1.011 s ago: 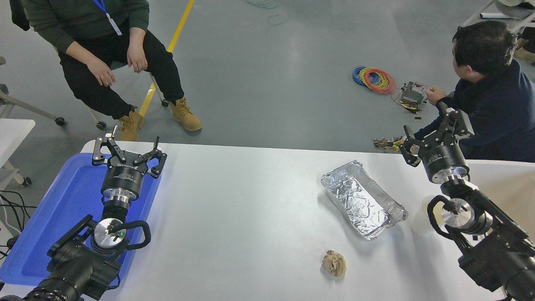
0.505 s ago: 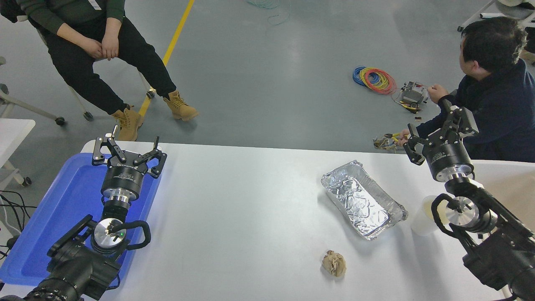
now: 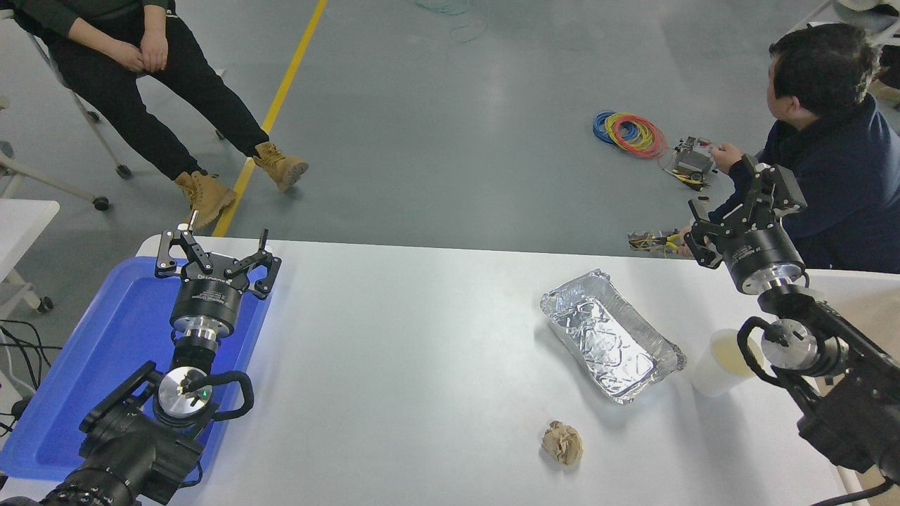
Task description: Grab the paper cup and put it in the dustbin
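Note:
The white paper cup (image 3: 718, 362) stands upright on the table just right of the foil tray, its right side partly hidden by my right arm. The dustbin (image 3: 859, 281) with its off-white rim and beige inside is at the table's far right edge, mostly behind that arm. My right gripper (image 3: 721, 185) is open and empty. It is held high beyond the table's back edge, well behind the cup. My left gripper (image 3: 214, 251) is open and parked over the blue tray (image 3: 105, 351) at the lower left.
A crinkled foil tray (image 3: 610, 335) lies left of the cup. A crumpled brown paper ball (image 3: 562, 443) lies nearer the front. One person crouches at the far right by coloured wires (image 3: 629, 133) on the floor; another sits at the top left.
My right arm has shifted right and a little back, uncovering more of the cup. The seated person at the top left has moved back and away. The left arm has not moved.

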Controlling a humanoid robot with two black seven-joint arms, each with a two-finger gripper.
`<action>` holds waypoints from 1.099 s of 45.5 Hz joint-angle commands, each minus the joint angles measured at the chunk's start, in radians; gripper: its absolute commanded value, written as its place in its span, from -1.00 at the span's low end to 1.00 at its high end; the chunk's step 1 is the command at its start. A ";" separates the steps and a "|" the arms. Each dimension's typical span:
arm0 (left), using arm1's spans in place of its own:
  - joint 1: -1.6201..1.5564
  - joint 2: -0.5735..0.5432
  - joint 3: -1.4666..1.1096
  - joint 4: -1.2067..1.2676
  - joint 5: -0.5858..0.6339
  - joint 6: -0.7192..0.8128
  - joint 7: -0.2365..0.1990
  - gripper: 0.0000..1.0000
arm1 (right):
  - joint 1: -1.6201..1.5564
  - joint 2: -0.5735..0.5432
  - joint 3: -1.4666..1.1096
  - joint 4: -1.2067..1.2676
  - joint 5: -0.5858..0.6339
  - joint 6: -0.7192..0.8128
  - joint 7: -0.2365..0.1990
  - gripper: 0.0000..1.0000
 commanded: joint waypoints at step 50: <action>-0.002 -0.001 0.001 0.000 0.000 0.000 0.002 1.00 | 1.047 -0.356 -1.756 0.021 -0.017 0.229 -0.335 1.00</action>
